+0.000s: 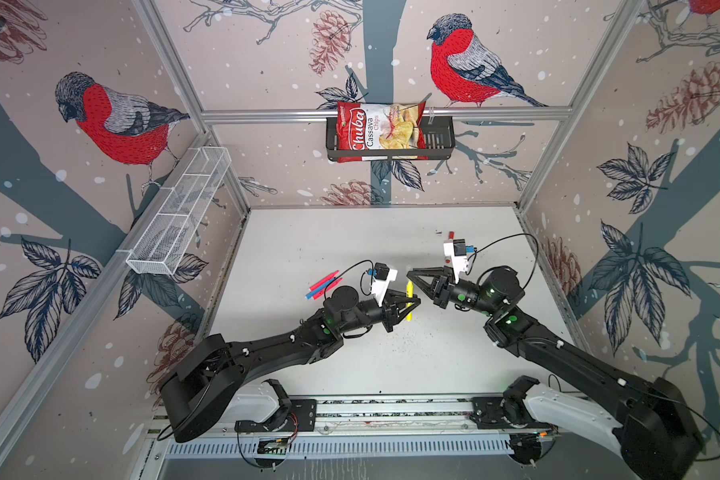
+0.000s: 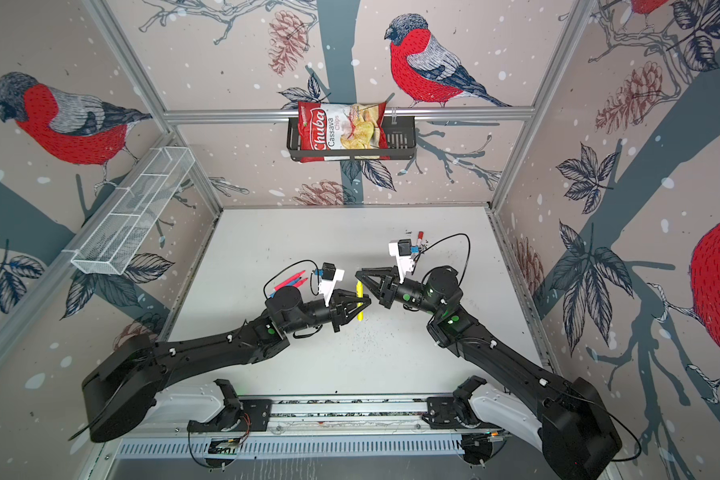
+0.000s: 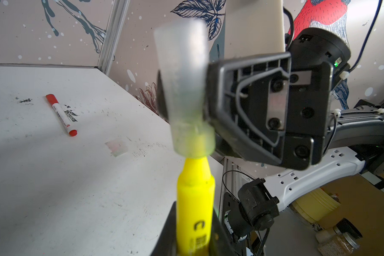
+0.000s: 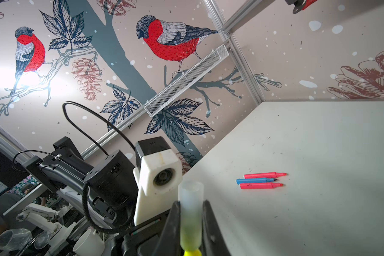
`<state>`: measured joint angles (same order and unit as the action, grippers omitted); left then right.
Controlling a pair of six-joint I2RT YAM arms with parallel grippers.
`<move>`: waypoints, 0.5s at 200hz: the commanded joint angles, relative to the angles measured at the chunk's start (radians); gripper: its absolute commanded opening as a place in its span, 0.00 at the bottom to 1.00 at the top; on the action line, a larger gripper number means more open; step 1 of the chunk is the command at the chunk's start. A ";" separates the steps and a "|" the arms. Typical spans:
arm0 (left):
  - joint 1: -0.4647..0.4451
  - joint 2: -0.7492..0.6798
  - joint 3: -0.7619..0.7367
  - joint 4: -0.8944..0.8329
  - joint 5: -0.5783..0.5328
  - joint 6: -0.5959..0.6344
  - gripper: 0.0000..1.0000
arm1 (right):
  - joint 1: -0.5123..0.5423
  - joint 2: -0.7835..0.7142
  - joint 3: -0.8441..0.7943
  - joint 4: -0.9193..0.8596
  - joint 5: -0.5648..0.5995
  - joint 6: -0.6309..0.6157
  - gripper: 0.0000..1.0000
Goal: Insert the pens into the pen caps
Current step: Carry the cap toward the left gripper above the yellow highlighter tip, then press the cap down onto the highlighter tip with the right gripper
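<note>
The scuffed white tabletop (image 1: 308, 241) carries three slim felt-tip markers (image 1: 324, 280), two pink and one blue, touching side by side at nine o'clock of its middle, and a white-barrelled red-ended marker (image 3: 61, 115) at one o'clock

1. This is a robot lab's test cell. Two black arms are bolted to a slotted rail (image 1: 391, 409) well on the near side of the left gripper (image 1: 411, 300) and the right gripper (image 1: 410, 274), which meet over a scuffed, ink-marked white tabletop (image 1: 329, 249).
2. Aluminium frame bars (image 1: 267, 115) stand around both grippers and hold wall panels (image 1: 121, 124) printed with red-breasted birds.
3. Far beyond the grippers, a black basket (image 1: 441, 141) with a chips bag (image 1: 375, 129) hangs on the back bar. A white mesh tray (image 1: 179, 212) hangs on the wall out past the left gripper.
4. Outside the cell, past the left gripper's wrist, stand another white robot arm (image 4: 44, 219), a glass (image 4: 11, 241) and a white cup (image 4: 89, 246). Past the right gripper are stacked yellow bowls (image 3: 315, 206) and a jar (image 3: 339, 241).
</note>
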<state>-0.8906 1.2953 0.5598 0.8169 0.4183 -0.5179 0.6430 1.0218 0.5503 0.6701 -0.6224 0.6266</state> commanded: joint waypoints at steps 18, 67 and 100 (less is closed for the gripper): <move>0.005 -0.009 0.004 0.106 0.027 -0.024 0.00 | 0.012 -0.010 -0.022 0.061 0.001 -0.002 0.13; 0.005 -0.009 0.010 0.134 0.042 -0.034 0.00 | 0.032 -0.033 -0.042 0.084 -0.021 -0.025 0.43; 0.006 -0.028 0.006 0.079 0.022 -0.001 0.00 | 0.029 -0.097 0.003 -0.069 0.037 -0.103 0.56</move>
<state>-0.8864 1.2839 0.5629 0.8806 0.4442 -0.5491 0.6731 0.9600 0.5194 0.6895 -0.6285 0.5968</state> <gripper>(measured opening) 0.183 0.557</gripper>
